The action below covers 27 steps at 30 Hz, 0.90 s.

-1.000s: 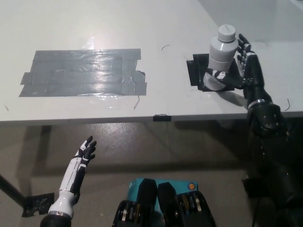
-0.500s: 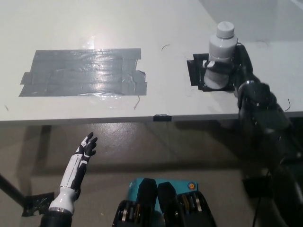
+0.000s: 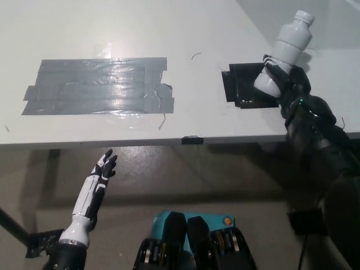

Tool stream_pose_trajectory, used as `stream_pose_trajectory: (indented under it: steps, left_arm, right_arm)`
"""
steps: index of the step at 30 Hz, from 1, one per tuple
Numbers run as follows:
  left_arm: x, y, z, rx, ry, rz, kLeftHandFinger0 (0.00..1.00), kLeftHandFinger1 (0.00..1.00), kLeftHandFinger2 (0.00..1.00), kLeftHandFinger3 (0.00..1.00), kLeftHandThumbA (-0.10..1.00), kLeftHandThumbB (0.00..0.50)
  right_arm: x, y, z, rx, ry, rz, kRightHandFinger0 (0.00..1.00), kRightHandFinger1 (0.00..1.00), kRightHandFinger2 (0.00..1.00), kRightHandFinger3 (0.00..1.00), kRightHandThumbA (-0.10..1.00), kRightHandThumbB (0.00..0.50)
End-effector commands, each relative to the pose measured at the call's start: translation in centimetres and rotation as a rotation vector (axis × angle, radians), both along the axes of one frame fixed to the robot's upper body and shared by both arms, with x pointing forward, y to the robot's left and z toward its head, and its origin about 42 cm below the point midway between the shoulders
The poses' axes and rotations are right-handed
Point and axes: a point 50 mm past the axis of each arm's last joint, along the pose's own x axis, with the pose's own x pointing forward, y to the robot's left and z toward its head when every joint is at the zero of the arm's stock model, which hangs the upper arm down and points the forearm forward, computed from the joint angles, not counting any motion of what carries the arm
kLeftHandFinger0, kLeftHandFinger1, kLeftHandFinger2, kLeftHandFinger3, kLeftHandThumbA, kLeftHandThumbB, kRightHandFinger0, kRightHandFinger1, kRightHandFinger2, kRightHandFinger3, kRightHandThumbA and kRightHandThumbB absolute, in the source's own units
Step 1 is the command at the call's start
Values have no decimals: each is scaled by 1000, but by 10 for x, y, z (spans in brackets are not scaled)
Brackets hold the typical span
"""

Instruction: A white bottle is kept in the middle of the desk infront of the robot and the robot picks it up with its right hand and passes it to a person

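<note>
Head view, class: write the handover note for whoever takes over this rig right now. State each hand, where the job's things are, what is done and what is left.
Right hand: shut on the white bottle, which is tilted with its cap up and to the right, above the black patch on the desk.
Left hand: open, resting low, below the desk's front edge.
Done: bottle gripped and clear of the desk.
Left: pass it to a person; none is in view yet.

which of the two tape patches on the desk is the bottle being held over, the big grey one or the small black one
The small black tape patch at the desk's right. The white bottle, gripped by the right hand, overlaps it; the grey tape patch lies far left.
</note>
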Motion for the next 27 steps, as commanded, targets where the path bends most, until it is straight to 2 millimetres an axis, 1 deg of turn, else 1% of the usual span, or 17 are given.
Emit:
stream_pose_trajectory:
  steps: [1, 2, 3, 4, 6, 8, 11, 13, 14, 16, 18, 19, 20, 21, 23, 25, 27]
  left_arm:
    - [2, 2, 11, 15, -44, -24, 1000, 1000, 1000, 1000, 968, 131]
    - [2, 2, 10, 16, -43, -24, 1000, 1000, 1000, 1000, 968, 122]
    - [2, 2, 10, 15, -41, -24, 1000, 1000, 1000, 1000, 964, 118]
    - [2, 2, 9, 15, -40, -24, 1000, 1000, 1000, 1000, 962, 117]
    - [2, 2, 9, 17, -44, -23, 1000, 1000, 1000, 1000, 963, 107]
    - [2, 2, 9, 22, -46, -23, 1000, 1000, 1000, 1000, 973, 116]
    - [2, 2, 9, 28, -46, -24, 1000, 1000, 1000, 1000, 976, 114]
    - [5, 3, 12, 34, -52, -24, 1000, 1000, 1000, 1000, 981, 108]
    - [6, 2, 13, 32, -53, -25, 1000, 1000, 1000, 1000, 972, 92]
    - [6, 2, 12, 25, -53, -25, 1000, 1000, 1000, 1000, 966, 83]
    - [6, 2, 12, 28, -54, -28, 1000, 1000, 1000, 1000, 981, 89]
    - [5, 2, 13, 31, -55, -31, 1000, 1000, 1000, 1000, 986, 94]
    - [5, 2, 13, 31, -55, -31, 1000, 1000, 1000, 1000, 987, 94]
    - [5, 1, 13, 18, -50, -31, 1000, 1000, 1000, 1000, 967, 117]
    - [5, 2, 13, 41, -46, -27, 1000, 1000, 1000, 1000, 1000, 126]
    - [6, 2, 14, 38, -52, -30, 1000, 1000, 1000, 1000, 998, 103]
    - [7, 2, 15, 36, -55, -31, 1000, 1000, 1000, 1000, 996, 98]
  right_arm:
    - [14, 9, 42, -37, -121, 18, 109, 555, 946, 869, -100, 195]
    - [14, 12, 44, -45, -129, 23, 125, 569, 957, 905, -100, 197]
    - [14, 14, 45, -47, -135, 25, 131, 570, 948, 898, -100, 199]
    - [15, 18, 49, -48, -141, 24, 132, 570, 956, 953, -100, 199]
    - [17, 23, 57, -66, -168, 45, 87, 536, 931, 892, -100, 203]
    - [18, 29, 63, -74, -198, 59, 170, 607, 958, 893, -100, 206]
    - [18, 36, 71, -104, -249, 99, 238, 668, 1000, 899, -100, 200]
    - [20, 49, 86, -142, -312, 147, 235, 682, 1000, 907, -100, 185]
    - [19, 57, 92, -192, -339, 182, 174, 636, 959, 866, -100, 190]
    - [17, 67, 96, -258, -371, 223, 145, 614, 927, 844, -100, 191]
    - [15, 82, 99, -374, -397, 265, 180, 614, 903, 868, -100, 198]
    - [13, 89, 99, -418, -410, 291, 213, 621, 894, 874, -100, 181]
    - [13, 89, 99, -418, -410, 291, 225, 627, 897, 874, -100, 179]
    - [9, 103, 99, -467, -420, 348, 201, 621, 917, 886, -100, 172]
    - [7, 111, 97, -508, -417, 379, 190, 619, 930, 870, -100, 178]
    - [6, 117, 94, -529, -417, 403, 198, 619, 925, 841, -100, 179]
    - [5, 122, 91, -554, -407, 420, 193, 612, 915, 819, -100, 183]
